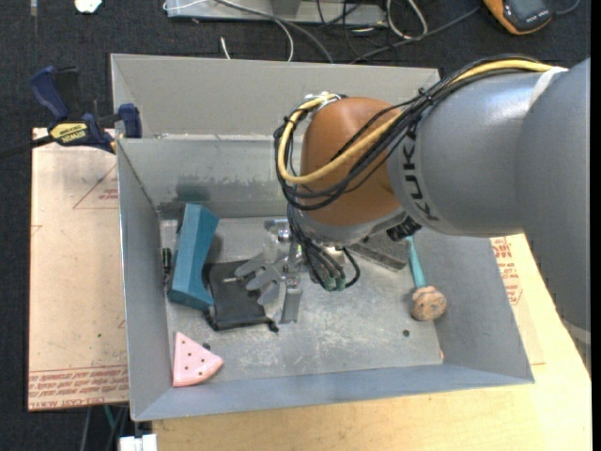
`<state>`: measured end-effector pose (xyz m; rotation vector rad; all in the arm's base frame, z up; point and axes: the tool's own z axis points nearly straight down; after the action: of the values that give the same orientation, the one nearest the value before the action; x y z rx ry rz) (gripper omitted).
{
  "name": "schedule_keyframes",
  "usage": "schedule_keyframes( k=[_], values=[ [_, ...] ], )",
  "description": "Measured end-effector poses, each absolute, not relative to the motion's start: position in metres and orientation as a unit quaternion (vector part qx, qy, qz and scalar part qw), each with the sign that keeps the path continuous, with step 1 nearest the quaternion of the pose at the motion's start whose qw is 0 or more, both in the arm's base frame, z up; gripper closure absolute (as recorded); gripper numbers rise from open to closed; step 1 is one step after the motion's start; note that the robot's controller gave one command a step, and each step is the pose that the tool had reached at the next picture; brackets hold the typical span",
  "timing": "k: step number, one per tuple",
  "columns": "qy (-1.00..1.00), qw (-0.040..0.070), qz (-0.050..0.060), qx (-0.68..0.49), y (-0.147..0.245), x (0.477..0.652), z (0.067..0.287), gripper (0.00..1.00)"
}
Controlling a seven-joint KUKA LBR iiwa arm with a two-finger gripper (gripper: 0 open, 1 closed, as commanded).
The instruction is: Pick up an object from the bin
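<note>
Over the scuffed grey bin floor, the gripper hangs open, empty, above a black slab.

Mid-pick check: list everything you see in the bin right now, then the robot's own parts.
bin: 1, grey metal, holds everything below
block: 1, blue, left side of the floor, close to the left wall
flat object: 1, black, middle of the floor, right beside the block
wedge: 1, pink with small dark dots, near-left corner, apart from the rest
stick with a knob: 1, teal shaft and wooden knob, right side of the floor
arm: 1, grey, comes in from the right
cover: 1, orange, on the wrist, with yellow and black cables looped round it
hand: 1, grey metal, low over the right edge of the flat object
</note>
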<state>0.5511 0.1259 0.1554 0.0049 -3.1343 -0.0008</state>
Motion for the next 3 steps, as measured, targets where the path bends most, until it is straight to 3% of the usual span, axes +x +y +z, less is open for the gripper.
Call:
schedule_keyframes(
  k=[1, 2, 3],
  values=[
    [-1.000, 0.000, -0.001, 0.001, 0.126, 0.553, 0.159, 0.00],
    [-1.000, -0.005, -0.001, 0.023, 0.135, 0.552, 0.141, 0.00],
    [-0.998, -0.003, -0.001, 0.069, 0.096, 0.535, 0.107, 0.00]
  ],
)
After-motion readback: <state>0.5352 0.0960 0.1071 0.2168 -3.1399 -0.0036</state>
